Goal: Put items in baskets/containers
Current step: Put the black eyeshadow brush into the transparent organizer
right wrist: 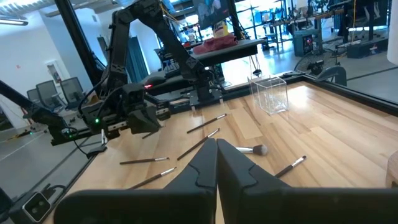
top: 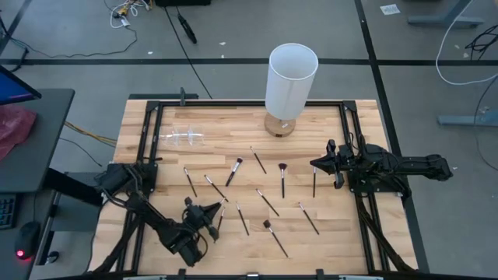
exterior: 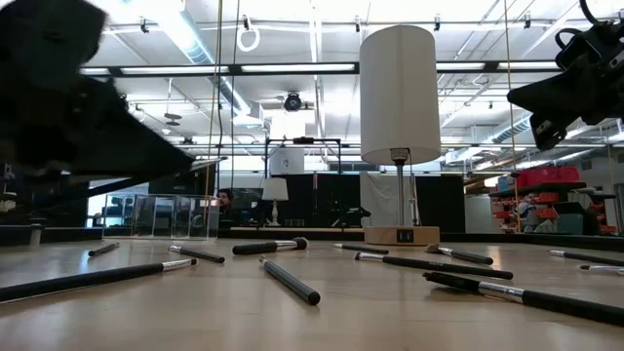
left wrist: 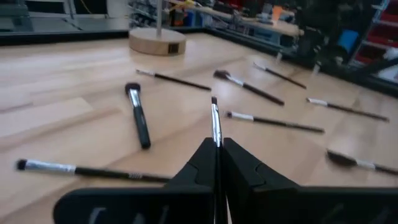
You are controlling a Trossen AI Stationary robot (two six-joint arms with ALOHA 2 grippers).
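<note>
Several thin dark makeup brushes (top: 268,202) lie flat and scattered on the wooden table. The clear container (top: 180,138) stands near the far left edge and also shows as the container (right wrist: 272,93) in the right wrist view. My left gripper (top: 212,210), at the near left, is shut on one brush (left wrist: 215,121). My right gripper (top: 313,164) hovers at the table's right side above the brushes, with fingers shut (right wrist: 216,149) and nothing between them. My left gripper (left wrist: 216,144) pinches one brush between its two fingers, on the handle (left wrist: 216,138) just behind the silver ferrule. The brush lies along the fingers and sticks out forward past their tips, bristle end (left wrist: 214,99) leading. It is nearly level and lifted clear of the table.
A tall white cylinder lamp (top: 291,78) on a round wooden base stands at the far middle of the table. Black frame rails (top: 148,148) run along the left, right and far edges. Bare wood lies between the container and the brushes.
</note>
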